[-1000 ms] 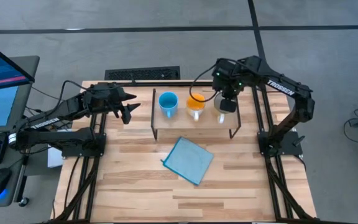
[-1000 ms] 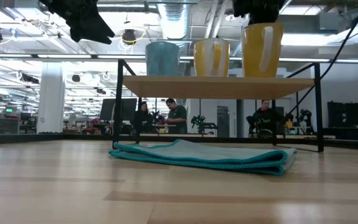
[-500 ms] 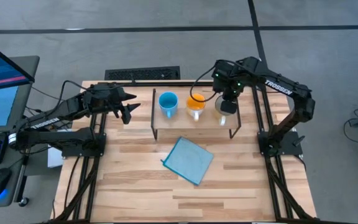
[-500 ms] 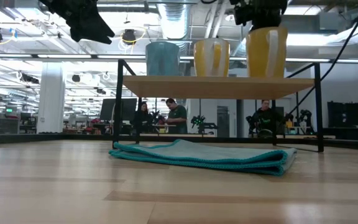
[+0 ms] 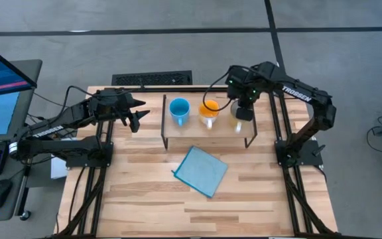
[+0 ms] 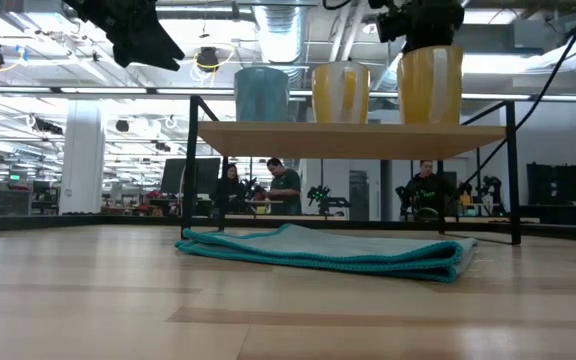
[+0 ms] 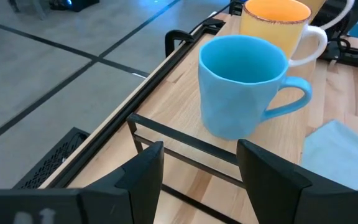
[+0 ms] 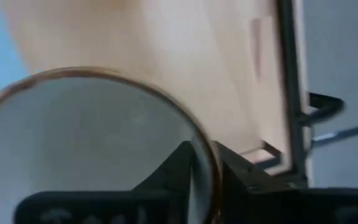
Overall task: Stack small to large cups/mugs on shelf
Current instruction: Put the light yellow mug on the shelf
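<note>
All three mugs now sit in a row on the shelf (image 5: 166,126), which stands in the upper middle of the high view. The blue mug (image 5: 179,109) is on the left of the row, the orange mug (image 5: 209,110) is in the middle, and the big mug (image 6: 430,84) is at the right end. In the low view the big mug looks flat on the wood and stands taller than the other two. So the order goes small to large from left to right in the picture, and the job looks almost done. The right end effector (image 5: 242,108) is right on top of the big mug, at the upper right of the shelf. In the right wrist view its two dark fingers (image 8: 178,163) sit on each side of the mug's rim, one inside and one outside, very close to it. They look like they are just starting to let go, but I cannot tell if they hold the rim or not. What I think is left is to open the fingers all the way and lift the arm away without bumping the mug. The left end effector (image 5: 136,117) waits at the left of the shelf, up off the bench (image 5: 144,192). Its fingers are apart and hold nothing. A blue cloth (image 5: 201,171) lies on the bench in front of the shelf, in the middle of the high view.
</note>
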{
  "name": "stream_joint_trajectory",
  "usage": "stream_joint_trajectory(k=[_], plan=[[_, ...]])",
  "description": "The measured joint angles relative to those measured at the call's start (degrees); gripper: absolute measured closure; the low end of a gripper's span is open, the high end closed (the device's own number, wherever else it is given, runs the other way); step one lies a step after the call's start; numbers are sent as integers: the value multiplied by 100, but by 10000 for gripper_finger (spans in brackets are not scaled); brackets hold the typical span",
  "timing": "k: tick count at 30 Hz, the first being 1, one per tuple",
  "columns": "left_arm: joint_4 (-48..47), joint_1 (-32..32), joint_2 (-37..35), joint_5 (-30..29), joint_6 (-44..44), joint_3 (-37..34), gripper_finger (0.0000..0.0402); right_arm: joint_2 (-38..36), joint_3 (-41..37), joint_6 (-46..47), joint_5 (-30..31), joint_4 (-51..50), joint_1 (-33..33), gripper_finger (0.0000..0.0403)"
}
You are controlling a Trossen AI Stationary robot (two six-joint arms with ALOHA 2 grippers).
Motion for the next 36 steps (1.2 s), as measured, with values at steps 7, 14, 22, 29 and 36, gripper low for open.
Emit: stream_joint_trajectory(k=[7,14,22,29,36], plan=[[0,-2,0,0,-2,0,207,-2,0,-2,364,61,-4,296],[-2,0,0,0,-4,0,207,-2,0,-40,348,376,-7,305],[-2,0,0,0,2,0,207,9,2,-63,336,445,-7,311],[-4,-2,-1,0,17,0,207,15,2,-212,336,571,-7,311],[-7,-2,0,0,20,0,207,15,2,-369,336,592,4,311]])
